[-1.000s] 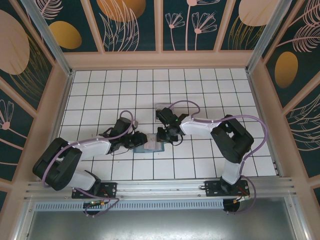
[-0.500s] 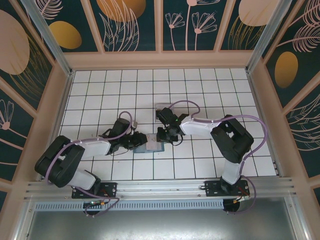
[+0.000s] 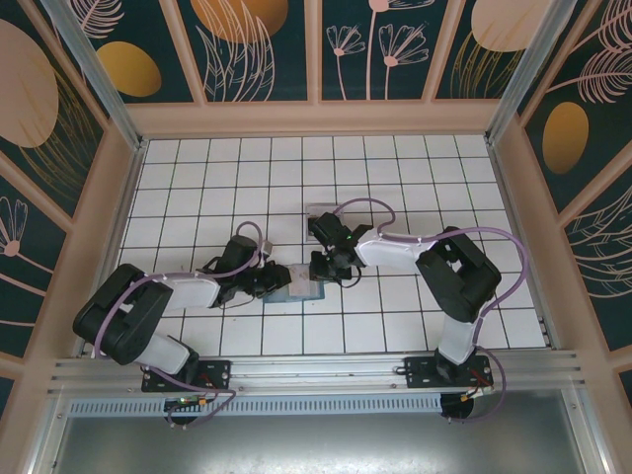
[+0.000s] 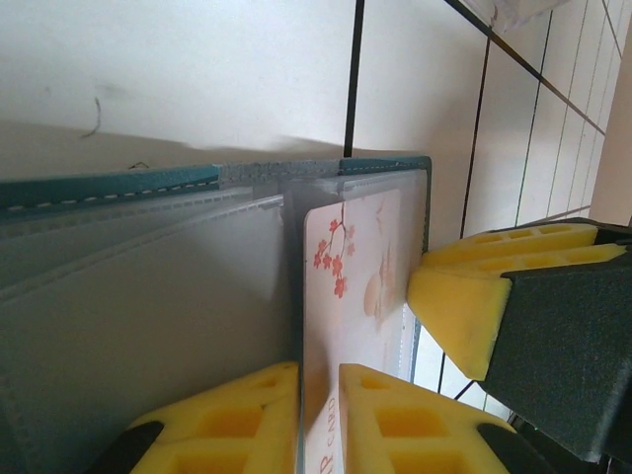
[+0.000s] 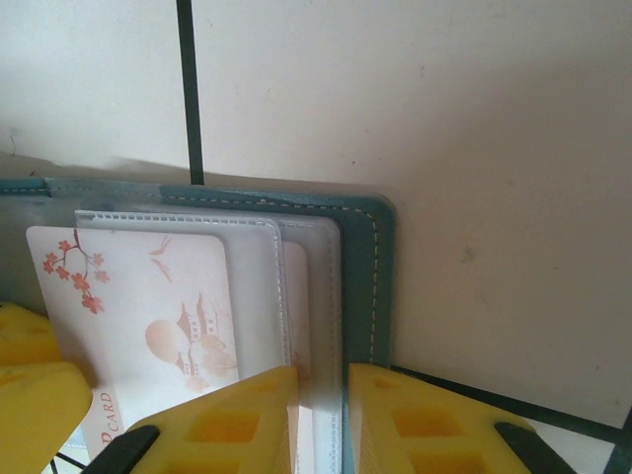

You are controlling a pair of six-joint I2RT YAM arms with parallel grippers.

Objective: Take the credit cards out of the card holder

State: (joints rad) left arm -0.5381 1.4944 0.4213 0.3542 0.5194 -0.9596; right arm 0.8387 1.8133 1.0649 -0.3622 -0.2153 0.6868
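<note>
The teal card holder [image 3: 299,290] lies open on the white tiled floor between both arms. In the left wrist view its stitched teal edge [image 4: 99,188] and clear inner sleeves show, with a pale pink credit card [image 4: 360,257] printed with blossoms standing partly out of a sleeve. My left gripper [image 4: 318,370] is part open around that card's edge, one yellow finger on each side. In the right wrist view my right gripper [image 5: 323,373] is closing around the edge of the card holder's clear sleeve. The same credit card [image 5: 148,306] lies to its left.
A clear plastic box [image 3: 322,215] stands just beyond the holder, behind the right arm's wrist. Wooden walls [image 3: 316,118] ring the tiled floor [image 3: 415,178]. The right gripper's yellow finger [image 4: 464,306] sits close beside the card in the left wrist view.
The left arm has edged slightly towards the holder. The right arm and the holder have stayed in place.
</note>
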